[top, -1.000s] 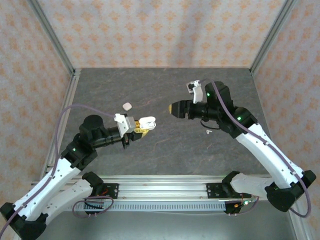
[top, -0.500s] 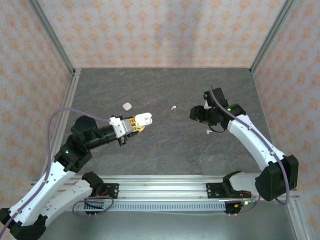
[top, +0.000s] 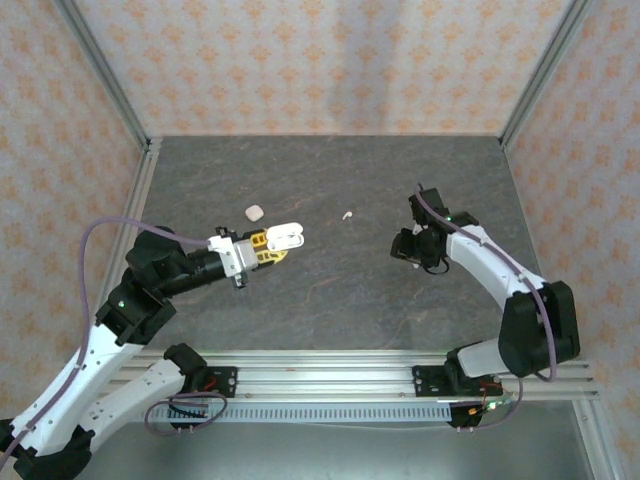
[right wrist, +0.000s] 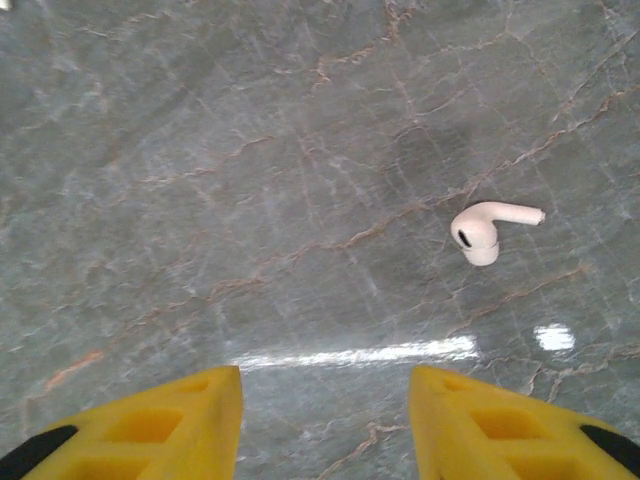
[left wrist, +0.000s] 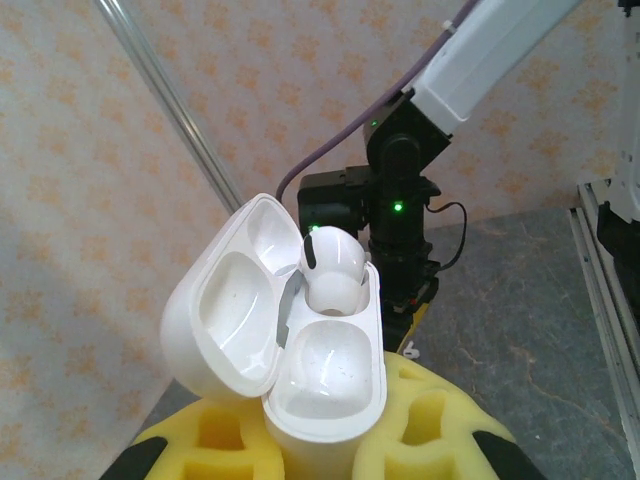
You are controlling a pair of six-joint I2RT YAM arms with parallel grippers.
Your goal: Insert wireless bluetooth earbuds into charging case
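My left gripper [top: 268, 248] is shut on the open white charging case [left wrist: 325, 385], held upright with its lid [left wrist: 225, 320] tipped back to the left. One white earbud [left wrist: 333, 268] sits in the case's far socket; the near socket is empty. My right gripper [right wrist: 325, 420] points down at the table and is open, with nothing between its yellow fingers [right wrist: 180, 425]. Ahead of them and to the right, a loose earbud [right wrist: 485, 228] lies on its side. In the top view another earbud [top: 347, 214] lies between the two arms, and the right gripper [top: 403, 247] is right of it.
A small white rounded piece [top: 254, 212] lies on the grey marbled table [top: 330, 290] behind the left gripper. Metal posts and patterned walls enclose the table on three sides. The aluminium rail [top: 330, 372] runs along the near edge.
The right gripper has pulled away from the case to the right and turned down toward the table. The left arm has drawn the case slightly back to the left.
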